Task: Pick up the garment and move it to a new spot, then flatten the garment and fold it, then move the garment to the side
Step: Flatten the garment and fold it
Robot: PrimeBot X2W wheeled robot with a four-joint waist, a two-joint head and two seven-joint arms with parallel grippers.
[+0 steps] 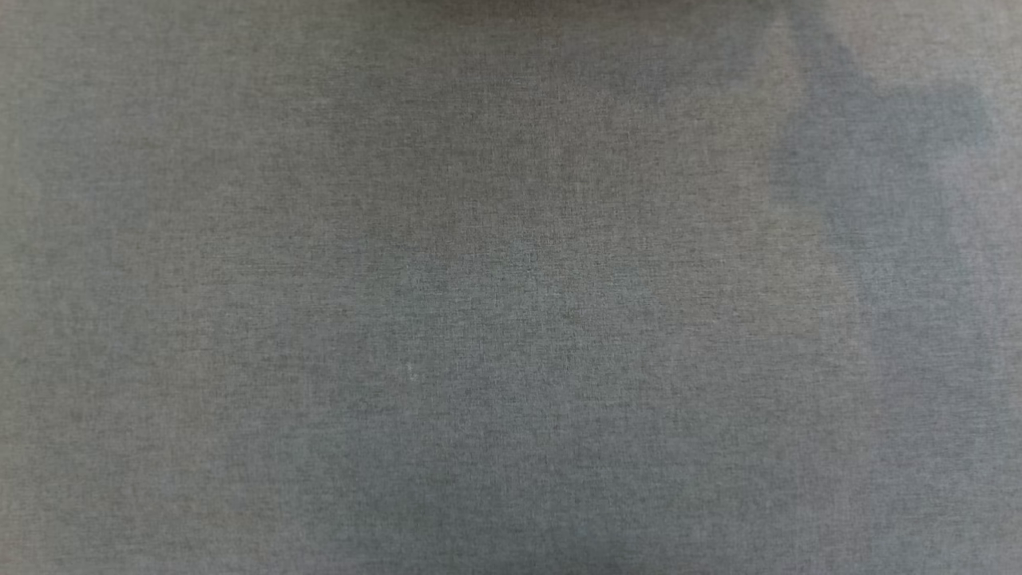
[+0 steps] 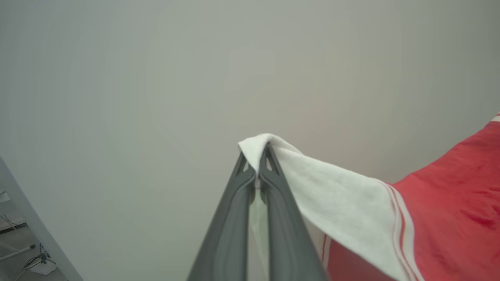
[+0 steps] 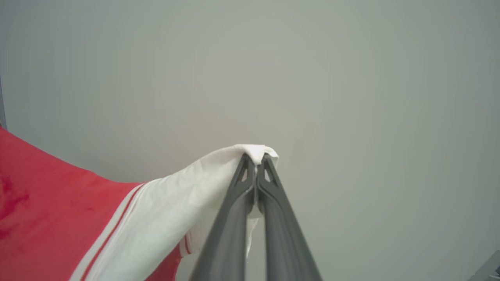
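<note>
The garment (image 2: 449,207) is a red shirt with white sleeves and red-white striped trim, held up between my two grippers. In the left wrist view my left gripper (image 2: 256,156) is shut on the tip of one white sleeve, and the red body stretches off to the right. In the right wrist view my right gripper (image 3: 256,160) is shut on the other white sleeve of the garment (image 3: 50,210), whose red body runs to the lower left. Any lettering on the chest is hidden.
The head view looks down on a plain grey fabric-textured surface (image 1: 511,287) with soft shadows at the right. Behind both grippers is a pale blank wall (image 2: 156,78). A grey edge and some cables (image 2: 35,253) sit at the lower left of the left wrist view.
</note>
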